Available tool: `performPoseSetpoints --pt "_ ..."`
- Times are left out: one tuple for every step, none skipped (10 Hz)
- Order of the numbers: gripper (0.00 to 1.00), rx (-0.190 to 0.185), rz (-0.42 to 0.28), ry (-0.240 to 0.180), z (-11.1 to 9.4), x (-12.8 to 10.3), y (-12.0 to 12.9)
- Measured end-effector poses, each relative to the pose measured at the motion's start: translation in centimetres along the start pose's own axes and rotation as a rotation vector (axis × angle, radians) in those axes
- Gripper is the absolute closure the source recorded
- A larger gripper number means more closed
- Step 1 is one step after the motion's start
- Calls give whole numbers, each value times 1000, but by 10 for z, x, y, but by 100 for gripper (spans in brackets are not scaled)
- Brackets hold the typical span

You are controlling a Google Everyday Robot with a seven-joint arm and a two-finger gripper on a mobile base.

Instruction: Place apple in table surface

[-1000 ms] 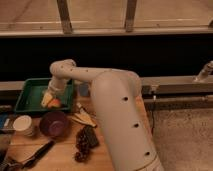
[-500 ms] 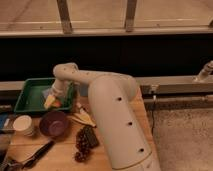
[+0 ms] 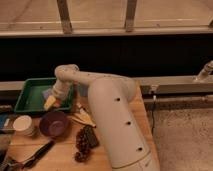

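The apple point(image 3: 51, 104), a small orange and yellow fruit, lies at the right end of the green tray point(image 3: 31, 94), at the left. My gripper point(image 3: 55, 97) hangs from the white arm directly over the apple and reaches down onto it. The gripper hides part of the apple. The wooden table surface point(image 3: 57, 152) lies in front of the tray, with my large white arm link crossing its right half.
A purple bowl point(image 3: 54, 123) and a white cup point(image 3: 24, 125) stand on the table in front of the tray. A dark grape cluster point(image 3: 81, 145), a yellowish item point(image 3: 82, 119) and a black tool point(image 3: 35, 154) lie nearby. A dark wall runs behind.
My gripper has dropped slightly toward the apple at the tray's right end, and the arm has swung a little. The objects on the table have not moved.
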Motion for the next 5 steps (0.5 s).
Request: performPoseSetpoints --pt "55 -8 -2 -6 0 -1 2" --pt "66 -11 -11 -12 -1 -2 5" --pt "78 -12 -27 -21 -4 -6 9" --pt "85 -14 -34 -26 -5 -8 11" --pt "95 -15 -44 -33 -7 -11 14"
